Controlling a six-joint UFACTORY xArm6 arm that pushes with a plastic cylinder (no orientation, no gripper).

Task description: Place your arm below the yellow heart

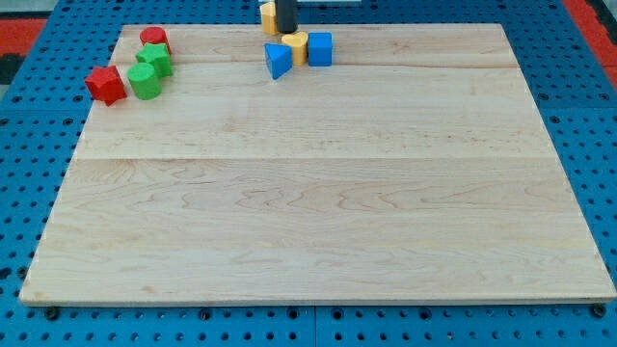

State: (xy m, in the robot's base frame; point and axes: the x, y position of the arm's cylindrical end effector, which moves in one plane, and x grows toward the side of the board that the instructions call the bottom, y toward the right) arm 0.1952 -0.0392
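My tip [286, 32] is at the view's top edge of the board, its dark rod coming down from above. A yellow block [267, 16] sits just left of the rod, partly hidden by it; its shape is unclear. A second yellow block [297, 45], possibly the heart, lies directly below the tip and looks close to or touching it. That block is wedged between a blue triangular block [278, 60] on its lower left and a blue cube [320, 48] on its right.
At the view's top left lie a red cylinder [154, 40], a green block [155, 60], another green block [146, 82] and a red star-like block [105, 84]. The wooden board [318, 212] rests on a blue perforated table.
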